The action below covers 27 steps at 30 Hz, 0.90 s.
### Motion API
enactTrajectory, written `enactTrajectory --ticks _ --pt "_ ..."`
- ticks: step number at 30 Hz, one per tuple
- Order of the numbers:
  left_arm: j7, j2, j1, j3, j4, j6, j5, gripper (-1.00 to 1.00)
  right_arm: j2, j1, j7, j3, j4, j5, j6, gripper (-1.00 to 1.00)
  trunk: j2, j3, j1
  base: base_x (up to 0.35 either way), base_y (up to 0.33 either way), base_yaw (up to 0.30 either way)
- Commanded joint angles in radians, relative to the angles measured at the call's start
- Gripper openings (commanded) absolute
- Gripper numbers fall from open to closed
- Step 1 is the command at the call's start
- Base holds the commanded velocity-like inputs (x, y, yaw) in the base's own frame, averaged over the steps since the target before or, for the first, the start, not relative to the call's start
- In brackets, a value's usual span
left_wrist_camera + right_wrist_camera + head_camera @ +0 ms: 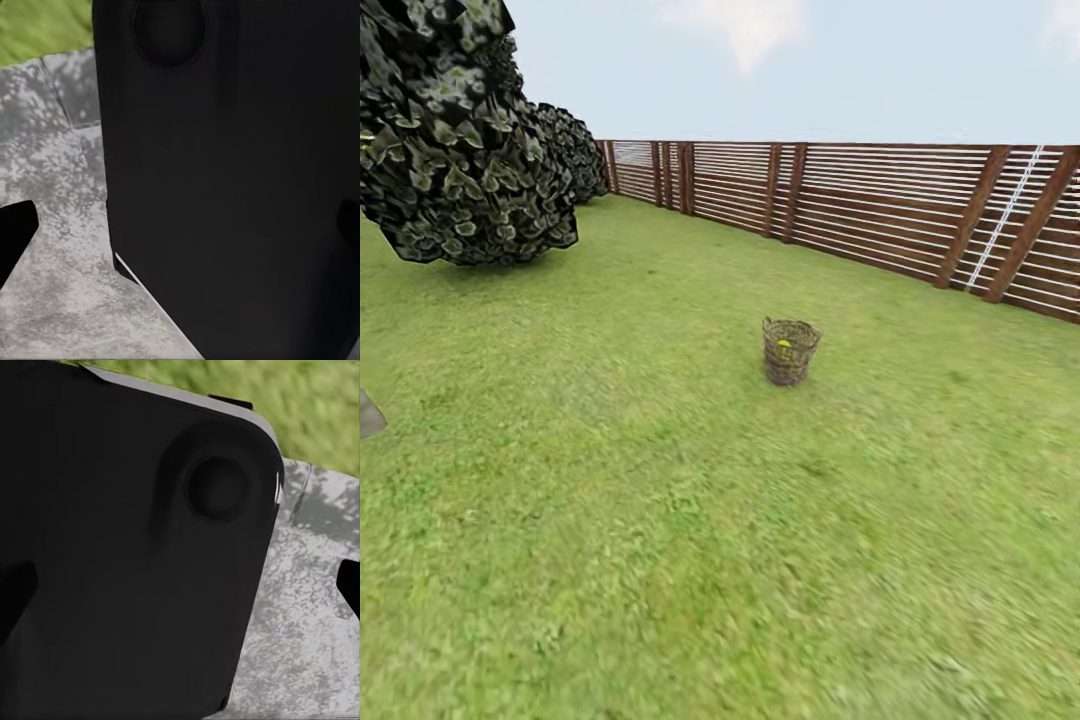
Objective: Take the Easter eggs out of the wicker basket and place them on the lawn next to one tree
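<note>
In each wrist view two dark fingertip edges are seen at the frame sides, set wide apart with nothing between them, in front of a black robot body panel (225,187) over mottled grey paving (60,225). Neither arm is seen nearer the small round brown wicker basket (791,351), which stands upright on the mottled green lawn (660,520) at about 1 o'clock, well ahead, one yellow egg (785,344) glimpsed inside. A dark-foliaged tree (455,150) stands at 10 o'clock, a brown slatted fence (880,205) behind. No writing is seen.
</note>
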Motion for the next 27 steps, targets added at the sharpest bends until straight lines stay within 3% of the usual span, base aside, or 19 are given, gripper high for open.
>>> enactTrajectory --ticks 1,27 --pt "0.001 0.0 -0.001 0.0 0.0 -0.001 0.001 1.0 0.0 -0.001 0.0 0.003 0.001 0.003 -0.003 1.0 0.0 -0.001 0.0 0.327 0.195 -0.257" --pt "0.0 0.0 0.0 0.0 0.0 -0.001 0.001 1.0 -0.001 0.0 0.0 0.003 0.002 0.002 -0.003 1.0 0.0 -0.001 0.0 0.319 0.206 -0.257"
